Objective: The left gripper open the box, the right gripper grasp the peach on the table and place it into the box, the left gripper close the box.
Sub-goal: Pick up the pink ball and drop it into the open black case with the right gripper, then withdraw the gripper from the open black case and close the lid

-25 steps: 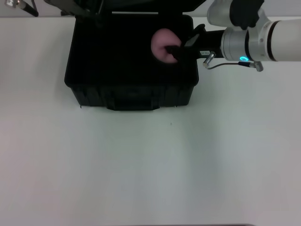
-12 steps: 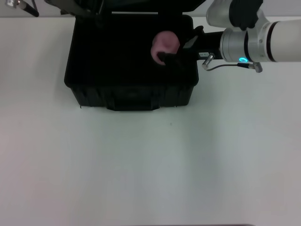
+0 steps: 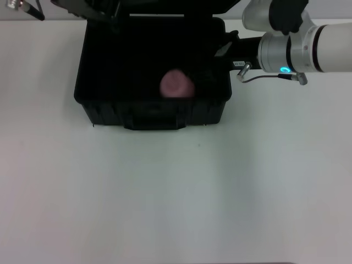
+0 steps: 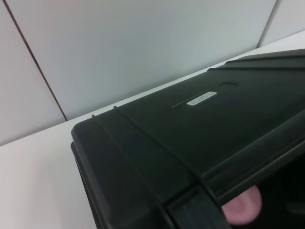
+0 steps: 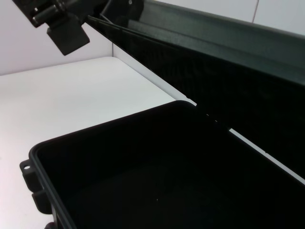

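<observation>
1. White tabletop [image 3: 176,192] fills the head view, with a pale panelled wall behind it in the left wrist view; the box [image 3: 153,107] stands at the far side of the table with its lid [image 4: 190,124] raised.

2. Inside the box, the peach [image 3: 176,84] lies on the dark floor close to the front wall, a little right of centre, with nothing touching it. The left wrist view catches a pink sliver of it under the lid's edge.

3. At the box's right rim sits the right gripper [image 3: 220,52], on the arm with the blue ring light. Its fingers merge into the black interior, so I cannot tell whether they are apart or together (they hold nothing pink, at least).

4. Only a dark part of the left gripper [image 3: 91,10] shows, at the lid's far left corner; its fingers cannot be read either.

5. Placing looks done; closing the lid remains. The lid seems stiff and fairly heavy, so I would press it at an outer edge and lower it slowly. The peach is light, soft and apt to roll.
</observation>
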Action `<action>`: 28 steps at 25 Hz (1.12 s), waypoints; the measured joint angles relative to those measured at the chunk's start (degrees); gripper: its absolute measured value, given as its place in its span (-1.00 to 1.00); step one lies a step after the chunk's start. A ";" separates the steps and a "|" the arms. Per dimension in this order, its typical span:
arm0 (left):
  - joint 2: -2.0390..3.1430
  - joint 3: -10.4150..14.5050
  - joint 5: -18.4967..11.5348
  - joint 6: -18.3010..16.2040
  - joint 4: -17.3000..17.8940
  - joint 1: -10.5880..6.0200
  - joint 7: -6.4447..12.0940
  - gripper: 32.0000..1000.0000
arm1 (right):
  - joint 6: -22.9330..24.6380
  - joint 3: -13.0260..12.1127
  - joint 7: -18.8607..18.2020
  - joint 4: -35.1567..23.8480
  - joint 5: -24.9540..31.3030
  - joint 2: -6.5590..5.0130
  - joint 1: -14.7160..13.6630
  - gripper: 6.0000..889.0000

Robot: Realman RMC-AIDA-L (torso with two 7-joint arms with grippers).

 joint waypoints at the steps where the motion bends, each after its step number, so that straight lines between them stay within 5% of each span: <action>1: 0.01 0.00 0.02 0.00 -0.01 0.03 0.01 -0.27 | 0.00 0.00 0.02 0.00 0.00 0.00 0.00 0.89; 23: 0.03 0.00 0.13 -1.56 0.32 0.21 -0.06 -0.28 | -1.87 0.00 1.74 -0.14 -0.50 -0.29 -0.28 0.88; 28: 0.03 0.00 0.16 -1.60 0.50 0.21 -0.08 -0.28 | -4.35 0.09 5.43 -0.49 -2.47 -0.45 -0.21 0.88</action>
